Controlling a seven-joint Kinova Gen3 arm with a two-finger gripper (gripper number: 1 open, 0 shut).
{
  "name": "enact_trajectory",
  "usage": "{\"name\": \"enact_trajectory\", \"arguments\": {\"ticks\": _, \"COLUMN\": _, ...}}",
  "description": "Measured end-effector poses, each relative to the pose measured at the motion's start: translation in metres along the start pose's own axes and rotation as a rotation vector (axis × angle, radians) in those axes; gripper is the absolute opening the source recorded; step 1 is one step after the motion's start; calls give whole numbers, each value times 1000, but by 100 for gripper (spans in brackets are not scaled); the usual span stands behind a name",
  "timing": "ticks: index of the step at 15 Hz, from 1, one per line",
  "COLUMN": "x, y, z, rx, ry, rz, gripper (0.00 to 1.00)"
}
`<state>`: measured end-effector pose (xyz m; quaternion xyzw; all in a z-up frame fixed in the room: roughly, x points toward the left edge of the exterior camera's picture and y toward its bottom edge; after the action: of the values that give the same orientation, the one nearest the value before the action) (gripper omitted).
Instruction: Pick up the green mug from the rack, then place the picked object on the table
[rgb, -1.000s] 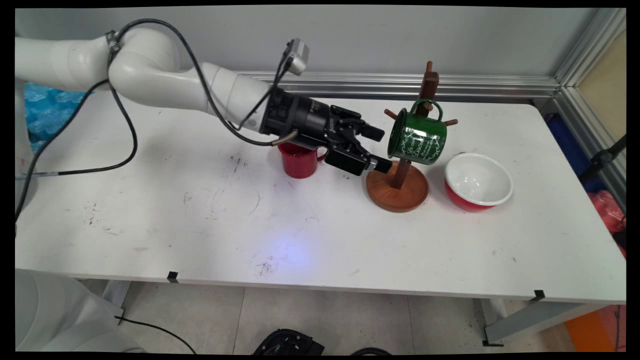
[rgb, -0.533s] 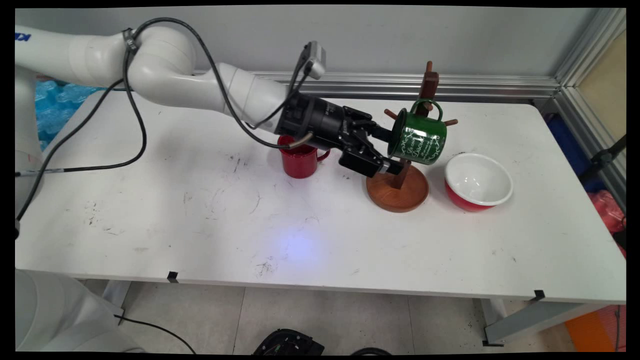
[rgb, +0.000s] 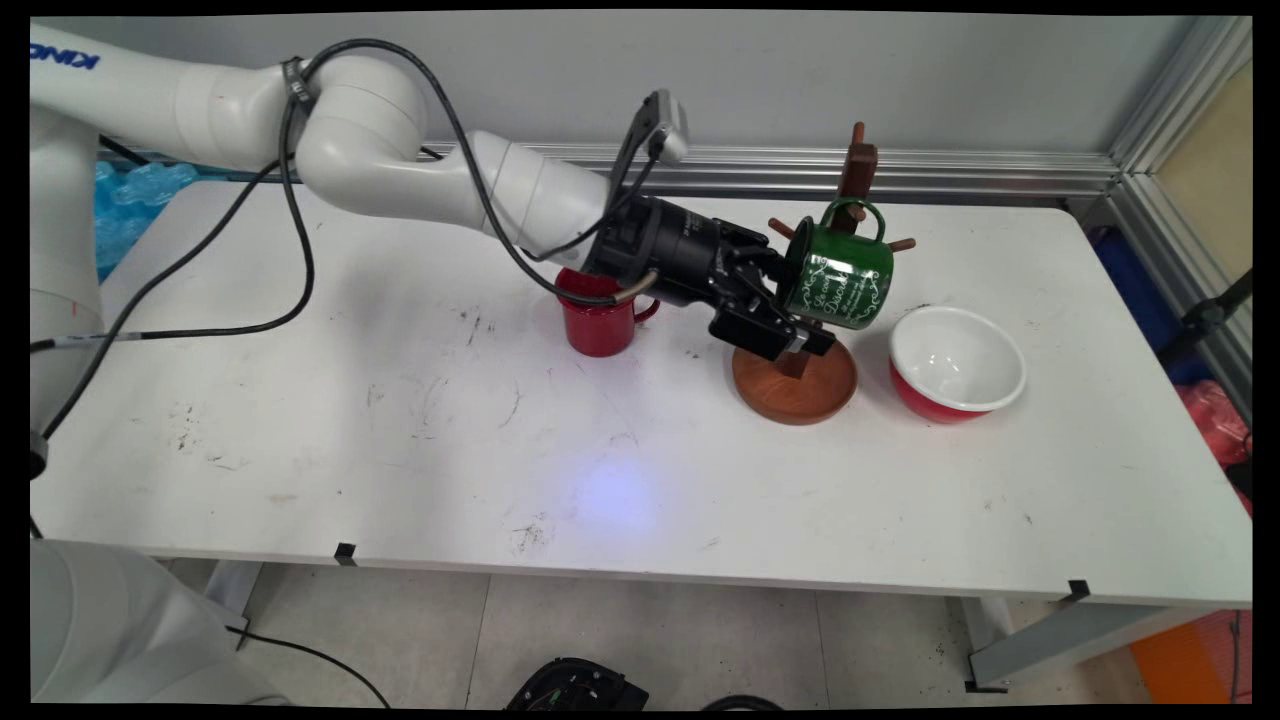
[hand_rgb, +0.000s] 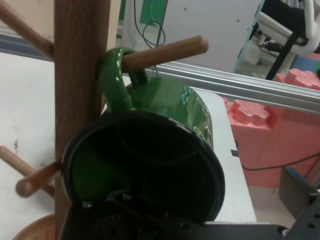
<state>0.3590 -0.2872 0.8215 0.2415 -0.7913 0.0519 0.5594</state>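
Hand view: green mug (hand_rgb: 150, 165) hangs by its handle (hand_rgb: 116, 80) on a peg (hand_rgb: 165, 51) of the wooden mug tree (hand_rgb: 80, 75), open mouth facing the camera and filling the lower frame. Main view: gripper (rgb: 790, 305) is at the mug's (rgb: 838, 278) rim, one finger (rgb: 775, 335) below the mug, the other hidden against the mouth; the fingers are spread wide, and do not grip the rim. Mug tree (rgb: 795, 375) stands on the white table (rgb: 400, 450). Red mug (rgb: 598, 320) sits behind the wrist, to the left. Red bowl (rgb: 955, 362) with white inside sits just right of the tree's base.
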Motion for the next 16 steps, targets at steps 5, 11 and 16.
{"name": "enact_trajectory", "arguments": {"ticks": 5, "x": 3, "y": 0, "z": 8, "rx": -7, "ry": 6, "rz": 0, "gripper": 0}}
{"name": "enact_trajectory", "arguments": {"ticks": 11, "x": 5, "y": -1, "z": 12, "rx": -15, "ry": 6, "rz": 3, "gripper": 0}}
{"name": "enact_trajectory", "arguments": {"ticks": 16, "x": 6, "y": -2, "z": 10, "rx": -22, "ry": 7, "rz": 10, "gripper": 0}}
